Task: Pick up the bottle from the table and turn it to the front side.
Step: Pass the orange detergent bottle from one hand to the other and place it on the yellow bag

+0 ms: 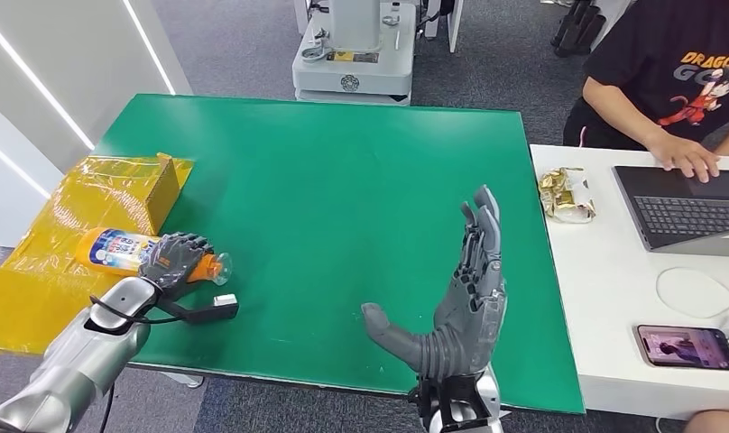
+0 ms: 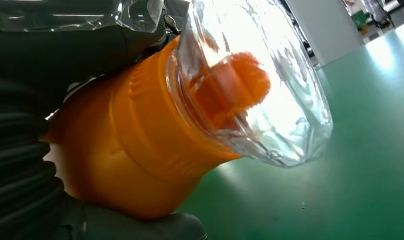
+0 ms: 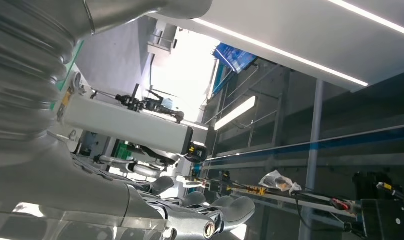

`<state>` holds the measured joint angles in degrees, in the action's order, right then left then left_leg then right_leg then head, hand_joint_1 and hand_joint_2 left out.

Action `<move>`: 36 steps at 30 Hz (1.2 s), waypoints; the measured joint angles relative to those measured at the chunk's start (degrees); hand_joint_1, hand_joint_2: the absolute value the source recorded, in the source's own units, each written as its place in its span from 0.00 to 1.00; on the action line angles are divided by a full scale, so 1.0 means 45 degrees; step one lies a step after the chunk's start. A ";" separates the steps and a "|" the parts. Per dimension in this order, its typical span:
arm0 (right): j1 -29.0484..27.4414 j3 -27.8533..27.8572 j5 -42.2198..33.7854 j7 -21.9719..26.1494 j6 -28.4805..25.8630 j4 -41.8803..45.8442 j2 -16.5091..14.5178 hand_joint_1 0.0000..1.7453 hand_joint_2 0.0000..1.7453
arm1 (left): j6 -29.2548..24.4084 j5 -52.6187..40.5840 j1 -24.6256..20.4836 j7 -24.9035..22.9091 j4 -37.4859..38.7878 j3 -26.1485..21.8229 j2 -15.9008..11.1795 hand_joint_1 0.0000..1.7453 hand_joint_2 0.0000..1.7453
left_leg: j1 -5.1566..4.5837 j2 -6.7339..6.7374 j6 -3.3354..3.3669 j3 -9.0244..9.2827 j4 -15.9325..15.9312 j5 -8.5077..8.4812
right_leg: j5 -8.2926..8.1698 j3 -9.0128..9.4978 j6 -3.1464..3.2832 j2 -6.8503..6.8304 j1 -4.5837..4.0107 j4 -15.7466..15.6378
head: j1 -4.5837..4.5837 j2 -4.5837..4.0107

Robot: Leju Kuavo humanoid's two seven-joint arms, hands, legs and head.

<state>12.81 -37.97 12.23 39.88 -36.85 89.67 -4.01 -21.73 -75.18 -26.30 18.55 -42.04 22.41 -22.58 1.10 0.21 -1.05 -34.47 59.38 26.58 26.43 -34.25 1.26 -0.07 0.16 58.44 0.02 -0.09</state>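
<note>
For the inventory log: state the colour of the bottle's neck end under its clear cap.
Orange, on the bottle; the left wrist view shows it best.

Green table (image 1: 343,198) centre lies open; yellow box (image 1: 131,185) crowds its left edge.

I see the bottle (image 1: 119,249) lying on its side at the left edge of the green table (image 1: 343,198), its base toward the yellow box (image 1: 131,185) and its neck toward the table's middle. It has an orange body, a white and blue label and a clear cap (image 2: 260,85) over an orange ribbed spout (image 2: 235,85). My left hand (image 1: 176,257) grips it around the neck end.
</note>
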 joint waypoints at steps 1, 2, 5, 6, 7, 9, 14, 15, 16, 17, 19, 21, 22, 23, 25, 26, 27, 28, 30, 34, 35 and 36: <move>0.0056 -0.0066 -0.0027 0.0009 -0.0080 -0.0086 0.0017 0.00 1.00 | 0.0034 -0.0018 -0.0186 0.0074 0.0224 0.0058 0.0024 1.00 1.00 | 0.0000 0.0000 -0.0003 0.0001 0.0000 -0.0002 | -0.0001 0.0001 0.0001 -0.0001 0.0000 0.0001 | 0.0000 0.0000; 0.0115 -0.0136 -0.0046 0.0018 -0.0147 -0.0172 0.0033 0.00 1.00 | 0.0039 -0.0017 -0.0354 0.0150 0.0437 0.0107 0.0050 1.00 1.00 | 0.0000 0.0000 -0.0006 0.0002 0.0000 -0.0004 | -0.0002 0.0001 0.0002 -0.0001 0.0000 0.0002 | 0.0001 0.0000; 0.0302 -0.0366 -0.0128 0.0040 -0.0324 -0.0416 0.0080 0.00 1.00 | -0.0056 0.0048 -0.0724 0.0280 0.0976 0.0182 0.0149 0.46 1.00 | 0.0001 0.0002 -0.0009 0.0007 0.0000 -0.0006 | -0.0004 0.0000 0.0003 0.0001 0.0000 0.0007 | 0.0000 0.0000; 0.0357 -0.0439 -0.0158 0.0045 -0.0378 -0.0490 0.0090 0.00 1.00 | -0.0112 0.0068 -0.0803 0.0290 0.1115 0.0190 0.0185 0.21 1.00 | 0.0001 0.0002 -0.0009 0.0009 0.0000 -0.0007 | -0.0004 0.0000 0.0003 0.0001 0.0000 0.0008 | 0.0000 0.0000; 0.0408 -0.0507 -0.0185 0.0052 -0.0429 -0.0556 0.0094 0.00 1.00 | -0.0176 0.0080 -0.0859 0.0286 0.1228 0.0193 0.0220 0.00 1.00 | 0.0001 0.0001 -0.0009 0.0009 0.0000 -0.0007 | -0.0004 0.0000 0.0003 0.0002 0.0000 0.0009 | 0.0000 0.0000; 0.0491 -0.0633 -0.0222 0.0062 -0.0537 -0.0658 0.0094 0.00 1.00 | -0.0335 0.0112 -0.0931 0.0266 0.1401 0.0197 0.0293 0.00 1.00 | 0.0001 0.0001 -0.0009 0.0009 0.0000 -0.0007 | -0.0004 0.0000 0.0003 0.0002 0.0000 0.0011 | -0.0001 0.0000; 0.0567 -0.0776 -0.0196 -0.0068 -0.0616 -0.0732 0.0096 0.00 1.00 | -0.0444 0.0159 -0.1153 0.0254 0.1633 0.0210 0.0414 0.00 1.00 | 0.0000 0.0001 -0.0009 0.0009 -0.0001 -0.0007 | -0.0004 0.0002 0.0003 0.0001 0.0000 0.0012 | -0.0001 0.0000; 0.0567 -0.0784 -0.0190 -0.0085 -0.0615 -0.0732 0.0099 0.00 1.00 | -0.0439 0.0170 -0.1190 0.0254 0.1671 0.0215 0.0426 0.00 1.00 | 0.0000 0.0001 -0.0009 0.0009 -0.0001 -0.0007 | -0.0004 0.0002 0.0003 0.0001 0.0000 0.0011 | -0.0002 0.0000; 0.0567 -0.0788 -0.0187 -0.0099 -0.0615 -0.0733 0.0102 0.00 1.00 | -0.0436 0.0182 -0.1223 0.0254 0.1708 0.0222 0.0435 0.00 1.00 | 0.0000 0.0002 -0.0009 0.0009 -0.0001 -0.0007 | -0.0004 0.0002 0.0003 0.0001 0.0000 0.0011 | -0.0001 0.0000; 0.0567 -0.0791 -0.0187 -0.0112 -0.0615 -0.0735 0.0106 0.00 1.00 | -0.0437 0.0195 -0.1248 0.0252 0.1744 0.0233 0.0441 0.00 1.00 | 0.0000 0.0002 -0.0009 0.0009 -0.0001 -0.0007 | -0.0004 0.0002 0.0003 0.0001 0.0000 0.0012 | -0.0002 0.0000; 0.0578 -0.0794 -0.0187 -0.0116 -0.0618 -0.0755 0.0120 0.00 1.00 | -0.0493 0.0260 -0.1275 0.0237 0.1814 0.0265 0.0440 0.00 1.00 | 0.0000 0.0001 -0.0009 0.0009 -0.0001 -0.0007 | -0.0004 0.0003 0.0003 0.0001 0.0000 0.0013 | -0.0001 0.0000; 0.0613 -0.0799 -0.0192 -0.0107 -0.0618 -0.0803 0.0139 0.00 1.00 | -0.0610 0.0347 -0.1283 0.0220 0.1888 0.0294 0.0432 0.00 1.00 | 0.0000 0.0001 -0.0009 0.0010 -0.0001 -0.0007 | -0.0004 0.0004 0.0003 0.0001 0.0000 0.0015 | -0.0002 0.0000; 0.0633 -0.0801 -0.0197 -0.0095 -0.0618 -0.0836 0.0146 0.00 1.00 | -0.0668 0.0378 -0.1285 0.0216 0.1923 0.0305 0.0430 0.00 1.00 | 0.0000 0.0001 -0.0009 0.0011 -0.0001 -0.0007 | -0.0004 0.0004 0.0003 0.0001 0.0000 0.0016 | -0.0002 0.0000; 0.0653 -0.0801 -0.0203 -0.0080 -0.0618 -0.0868 0.0153 0.00 1.00 | -0.0717 0.0396 -0.1286 0.0215 0.1951 0.0314 0.0429 0.00 1.00 | 0.0000 0.0001 -0.0010 0.0011 -0.0001 -0.0007 | -0.0004 0.0004 0.0003 0.0001 0.0000 0.0017 | -0.0002 0.0000; 0.0686 -0.0804 -0.0248 -0.0047 -0.0618 -0.0931 0.0170 0.00 1.00 | -0.1028 0.0349 -0.1277 0.0098 0.1994 0.0338 0.0427 0.00 1.00 | 0.0000 0.0002 -0.0010 0.0011 -0.0001 -0.0007 | -0.0004 0.0003 0.0003 0.0001 0.0000 0.0019 | -0.0001 0.0000; 0.0700 -0.0807 -0.0282 -0.0034 -0.0618 -0.0961 0.0181 0.00 1.00 | -0.1396 0.0266 -0.1247 -0.0068 0.2003 0.0351 0.0425 0.00 1.00 | 0.0000 0.0003 -0.0010 0.0010 -0.0001 -0.0007 | -0.0004 0.0003 0.0003 0.0002 0.0000 0.0021 | 0.0000 0.0000; 0.0712 -0.0809 -0.0329 -0.0019 -0.0618 -0.0995 0.0194 0.00 1.00 | -0.1979 0.0120 -0.1188 -0.0355 0.1999 0.0363 0.0419 0.00 1.00 | 0.0001 0.0006 -0.0010 0.0010 -0.0001 -0.0007 | -0.0004 0.0002 0.0003 0.0004 0.0000 0.0023 | -0.0001 0.0000; 0.0719 -0.0810 -0.0376 -0.0007 -0.0618 -0.1028 0.0204 0.00 1.00 | -0.2607 -0.0072 -0.1093 -0.0699 0.1933 0.0371 0.0404 0.00 1.00 | 0.0001 0.0009 -0.0010 0.0009 -0.0001 -0.0007 | -0.0004 0.0000 0.0004 0.0006 -0.0001 0.0024 | 0.0000 0.0000; 0.0731 -0.0811 -0.0435 0.0016 -0.0618 -0.1107 0.0218 0.00 1.00 | -0.3622 -0.0526 -0.0782 -0.1474 0.1516 0.0323 0.0349 0.00 1.00 | 0.0000 0.0011 -0.0010 0.0009 -0.0001 -0.0006 | -0.0003 -0.0002 0.0004 0.0008 0.0000 0.0024 | 0.0000 0.0000; 0.0775 -0.0844 -0.0440 0.0052 -0.0618 -0.1241 0.0219 0.00 1.00 | -0.4000 -0.1738 0.0175 -0.2317 -0.0121 -0.0372 0.0272 0.00 1.00 | 0.0000 0.0013 -0.0011 0.0004 -0.0001 -0.0004 | -0.0001 -0.0008 0.0004 0.0012 0.0000 0.0019 | -0.0004 0.0000; 0.0778 -0.0870 -0.0435 0.0061 -0.0618 -0.1256 0.0218 0.00 1.00 | -0.4006 -0.2034 0.0499 -0.2379 -0.0686 -0.0711 0.0292 0.00 1.00 | 0.0000 0.0018 -0.0012 0.0004 -0.0001 -0.0003 | -0.0001 -0.0011 0.0004 0.0018 0.0000 0.0018 | -0.0002 0.0000; 0.0777 -0.0895 -0.0431 0.0067 -0.0618 -0.1265 0.0218 0.00 1.00 | -0.4013 -0.2239 0.0816 -0.2403 -0.1275 -0.1099 0.0324 0.00 1.00 | 0.0000 0.0023 -0.0013 0.0003 -0.0001 -0.0002 | -0.0001 -0.0013 0.0004 0.0024 0.0000 0.0016 | -0.0002 0.0000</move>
<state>16.31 -42.00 10.29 40.18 -39.63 83.98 -3.03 -39.79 -85.26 -22.63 7.74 -47.78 17.46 -21.12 1.10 0.32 -1.11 -34.45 59.38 26.57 26.43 -34.31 1.28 0.04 0.17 58.51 0.01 -0.09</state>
